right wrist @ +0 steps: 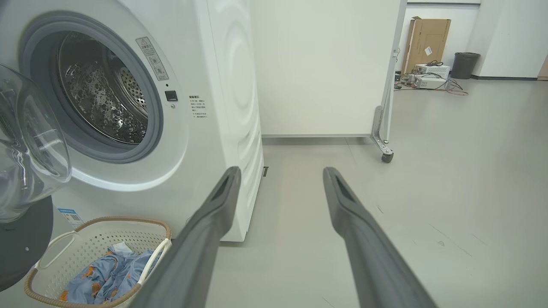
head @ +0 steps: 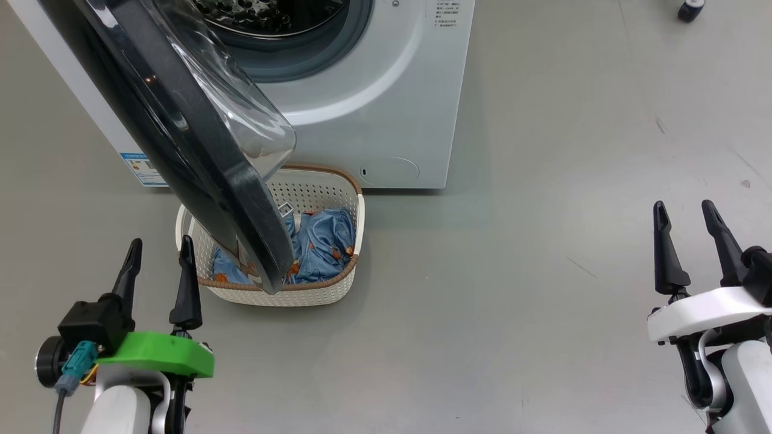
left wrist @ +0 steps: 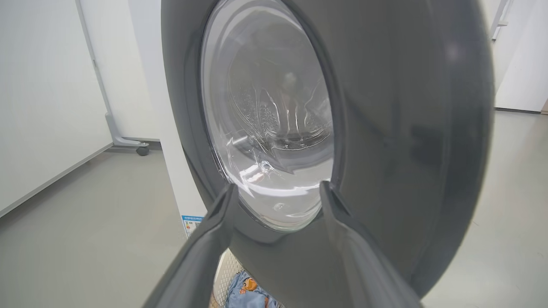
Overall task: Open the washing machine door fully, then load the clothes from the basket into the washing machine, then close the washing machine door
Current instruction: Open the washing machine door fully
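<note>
Washing machine door (head: 199,150) is hanging open over the basket (head: 301,296), blocking the clothes (head: 322,241), so the left gripper (head: 161,241) is likely lining up on it, jaws apart, empty; right gripper (head: 683,205) is idling well aside, jaws apart too

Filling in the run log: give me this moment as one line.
phase: loading not started | black-rimmed round glass door: open | light-blue satin clothes: in cream perforated basket | left gripper: open, empty | right gripper: open, empty
</note>
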You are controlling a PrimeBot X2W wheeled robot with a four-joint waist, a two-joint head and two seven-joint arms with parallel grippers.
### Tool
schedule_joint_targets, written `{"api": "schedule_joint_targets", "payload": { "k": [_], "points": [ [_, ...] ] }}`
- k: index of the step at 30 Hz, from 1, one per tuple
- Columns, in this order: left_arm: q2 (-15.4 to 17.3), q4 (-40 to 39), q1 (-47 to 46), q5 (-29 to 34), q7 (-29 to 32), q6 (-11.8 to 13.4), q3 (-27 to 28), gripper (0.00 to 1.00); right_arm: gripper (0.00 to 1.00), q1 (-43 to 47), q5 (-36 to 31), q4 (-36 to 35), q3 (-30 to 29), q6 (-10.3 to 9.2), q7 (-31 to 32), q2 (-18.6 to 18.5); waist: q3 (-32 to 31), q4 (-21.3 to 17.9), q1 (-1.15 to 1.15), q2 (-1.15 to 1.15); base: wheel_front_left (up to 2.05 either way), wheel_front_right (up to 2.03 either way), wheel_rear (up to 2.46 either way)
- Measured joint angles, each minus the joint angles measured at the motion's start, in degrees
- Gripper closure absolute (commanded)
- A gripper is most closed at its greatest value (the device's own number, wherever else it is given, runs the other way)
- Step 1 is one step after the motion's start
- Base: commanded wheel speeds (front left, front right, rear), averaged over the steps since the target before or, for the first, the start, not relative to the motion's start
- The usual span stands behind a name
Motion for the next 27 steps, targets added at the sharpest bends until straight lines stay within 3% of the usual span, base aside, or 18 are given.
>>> {"api": "schedule_joint_targets", "payload": {
  "k": [13,27],
  "points": [
    [-0.66,-0.43,0.99,0.03,0.0,0.0,-0.4,0.0,0.0,2.93,-1.38,-2.5,-3.98,0.33,0.0,1.31,-0.06,-0.21,0.0,0.0,0.0,0.0,0.0],
    [-0.75,-0.62,1.15,0.05,0.0,0.0,-0.43,0.0,0.0,5.52,-3.05,-2.93,-6.06,2.09,0.0,3.15,-0.12,0.68,0.0,0.0,0.0,0.0,0.0]
  ]
}}
